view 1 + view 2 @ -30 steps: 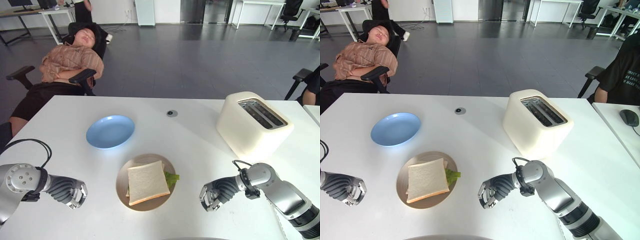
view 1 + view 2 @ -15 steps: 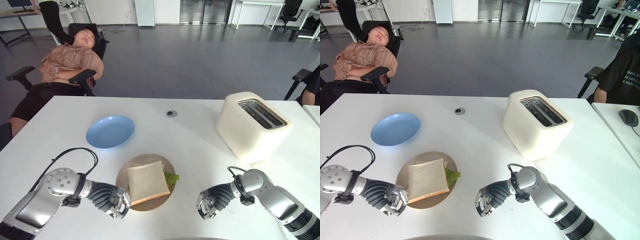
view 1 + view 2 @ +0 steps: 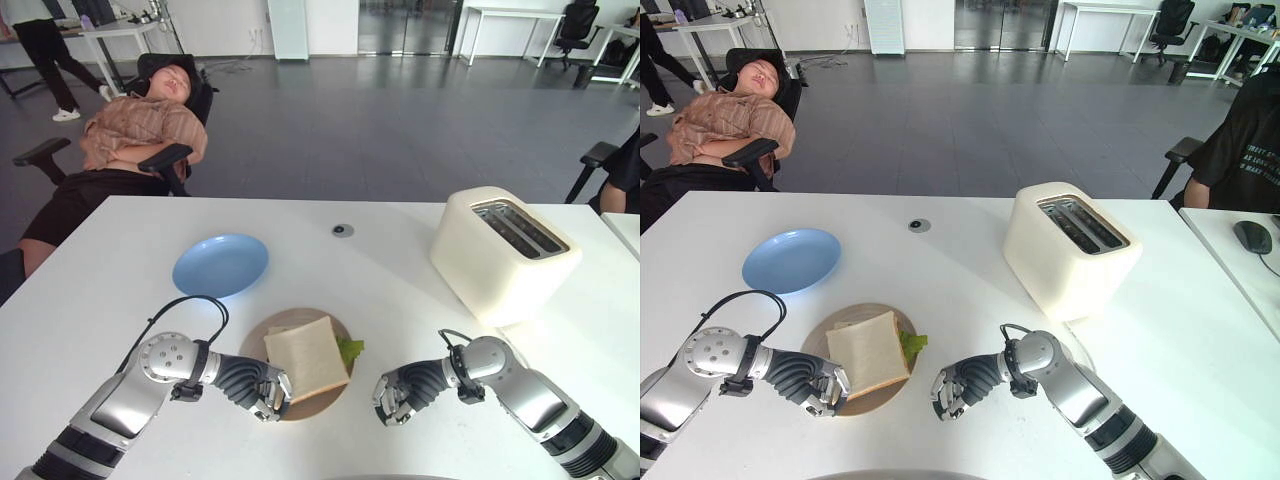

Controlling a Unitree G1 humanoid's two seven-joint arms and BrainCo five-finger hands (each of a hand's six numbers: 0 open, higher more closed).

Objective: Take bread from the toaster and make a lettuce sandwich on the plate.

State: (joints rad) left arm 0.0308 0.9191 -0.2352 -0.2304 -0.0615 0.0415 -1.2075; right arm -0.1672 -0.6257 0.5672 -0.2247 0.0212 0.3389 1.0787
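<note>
On plate, bread slice lying over lettuce. Bread likely behaving light, soft, crushable; gripping gently at crust edges recommended. Both hands curling: left hand at plate rim, right hand empty beside plate.

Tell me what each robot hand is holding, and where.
Right robot hand: nothing. Left robot hand is at the brown plate's near-left rim; a grip cannot be told.

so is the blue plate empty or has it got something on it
Empty. The blue plate shows only its bare surface. The sandwich lies on the brown plate nearer the robot.
</note>
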